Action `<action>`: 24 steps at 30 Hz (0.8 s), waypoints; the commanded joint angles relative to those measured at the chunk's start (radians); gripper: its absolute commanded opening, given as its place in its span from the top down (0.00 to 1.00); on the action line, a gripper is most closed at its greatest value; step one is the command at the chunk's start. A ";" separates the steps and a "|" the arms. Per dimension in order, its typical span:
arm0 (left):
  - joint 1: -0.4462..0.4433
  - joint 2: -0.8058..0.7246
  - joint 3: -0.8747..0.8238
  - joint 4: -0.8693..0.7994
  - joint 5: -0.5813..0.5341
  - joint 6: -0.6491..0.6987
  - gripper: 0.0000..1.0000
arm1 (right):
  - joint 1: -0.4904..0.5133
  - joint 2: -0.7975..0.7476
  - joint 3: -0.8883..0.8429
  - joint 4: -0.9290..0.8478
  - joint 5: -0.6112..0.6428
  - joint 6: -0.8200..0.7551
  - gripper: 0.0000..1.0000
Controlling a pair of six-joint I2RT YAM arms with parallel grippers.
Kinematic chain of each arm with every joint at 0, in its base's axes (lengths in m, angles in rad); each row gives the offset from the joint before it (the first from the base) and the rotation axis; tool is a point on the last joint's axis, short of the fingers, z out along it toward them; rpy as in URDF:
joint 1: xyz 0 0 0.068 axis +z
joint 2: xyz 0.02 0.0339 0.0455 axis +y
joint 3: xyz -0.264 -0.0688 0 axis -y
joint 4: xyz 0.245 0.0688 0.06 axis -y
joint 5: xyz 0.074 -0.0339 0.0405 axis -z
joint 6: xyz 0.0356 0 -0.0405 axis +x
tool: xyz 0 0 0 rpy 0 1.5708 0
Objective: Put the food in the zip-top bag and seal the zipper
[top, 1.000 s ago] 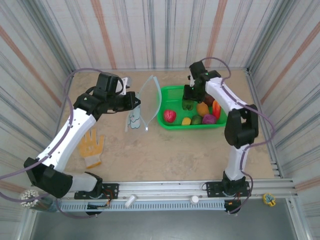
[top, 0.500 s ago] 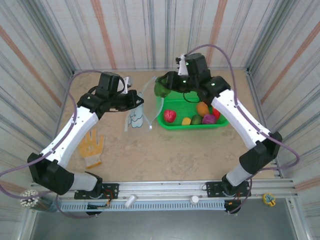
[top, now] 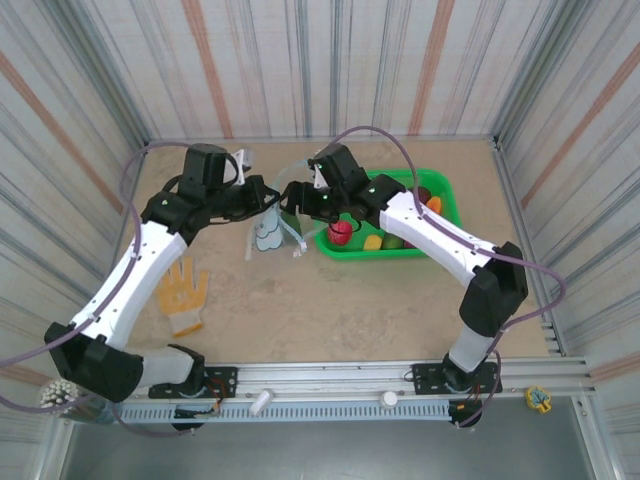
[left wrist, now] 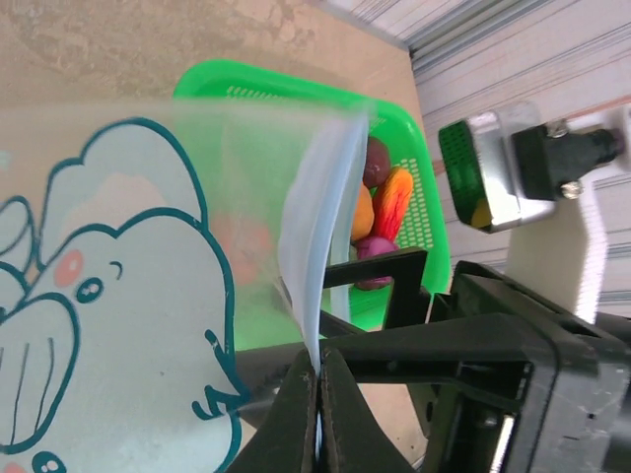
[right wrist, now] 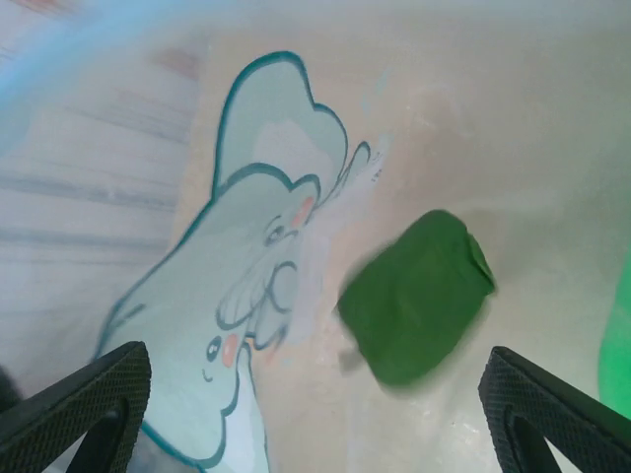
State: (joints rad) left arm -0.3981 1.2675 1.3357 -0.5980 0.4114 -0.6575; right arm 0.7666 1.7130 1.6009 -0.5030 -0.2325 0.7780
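Note:
The zip-top bag (top: 268, 235), clear with an elephant print, stands on the table left of the green basket (top: 440, 188). My left gripper (top: 268, 196) is shut on the pale blue zipper (left wrist: 314, 227) edge at the bag's mouth (left wrist: 318, 394). My right gripper (top: 295, 198) hovers over the mouth, jaws wide open (right wrist: 315, 394). Below them a green piece of food (right wrist: 419, 310) shows blurred inside the bag (right wrist: 246, 286), free of both fingers. More food lies in the basket: a red one (top: 341, 232), a yellow one (top: 373, 241), an orange one (left wrist: 360, 212) and a purple one (left wrist: 375, 271).
A yellow glove (top: 184, 295) lies on the table near the left arm. Striped walls close in the table at the back and both sides. The basket's rim (left wrist: 296, 89) sits right behind the bag in the left wrist view.
My right arm swung left from the basket to above the bag's mouth with the green piece, and its jaws opened; the piece has left them. The left gripper kept its hold.

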 commanded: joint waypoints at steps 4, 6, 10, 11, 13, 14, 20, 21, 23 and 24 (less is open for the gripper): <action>0.012 -0.022 -0.041 0.021 0.001 -0.016 1.00 | -0.015 -0.055 0.023 -0.031 0.015 -0.022 0.12; 0.013 -0.024 -0.050 0.021 -0.001 -0.018 1.00 | -0.018 -0.064 0.029 -0.040 0.014 -0.034 0.13; 0.021 -0.035 -0.059 0.011 -0.010 -0.014 1.00 | -0.032 -0.091 0.049 -0.048 -0.034 -0.063 0.18; 0.023 -0.040 -0.058 0.004 -0.014 -0.010 1.00 | -0.041 -0.101 0.050 -0.040 -0.060 -0.064 0.19; 0.028 -0.051 -0.056 -0.009 -0.025 -0.003 1.00 | -0.062 -0.135 0.048 -0.008 -0.132 -0.063 0.20; 0.032 -0.057 -0.056 -0.011 -0.028 -0.001 1.00 | -0.066 -0.151 0.054 -0.017 -0.134 -0.081 0.21; 0.039 -0.089 -0.044 -0.042 -0.034 0.015 1.00 | -0.188 -0.250 0.011 -0.091 -0.072 -0.119 0.28; 0.039 -0.096 -0.045 -0.043 -0.038 0.018 1.00 | -0.230 -0.263 -0.031 -0.096 -0.063 -0.110 0.30; 0.039 -0.112 -0.055 -0.042 -0.044 0.018 1.00 | -0.290 -0.271 -0.091 -0.131 -0.026 -0.126 0.33; 0.039 -0.118 -0.058 -0.042 -0.044 0.019 1.00 | -0.308 -0.262 -0.111 -0.166 -0.007 -0.151 0.33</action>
State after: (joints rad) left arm -0.3637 1.1843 1.2812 -0.6250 0.3870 -0.6582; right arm 0.5106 1.4361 1.5578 -0.5591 -0.2947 0.6781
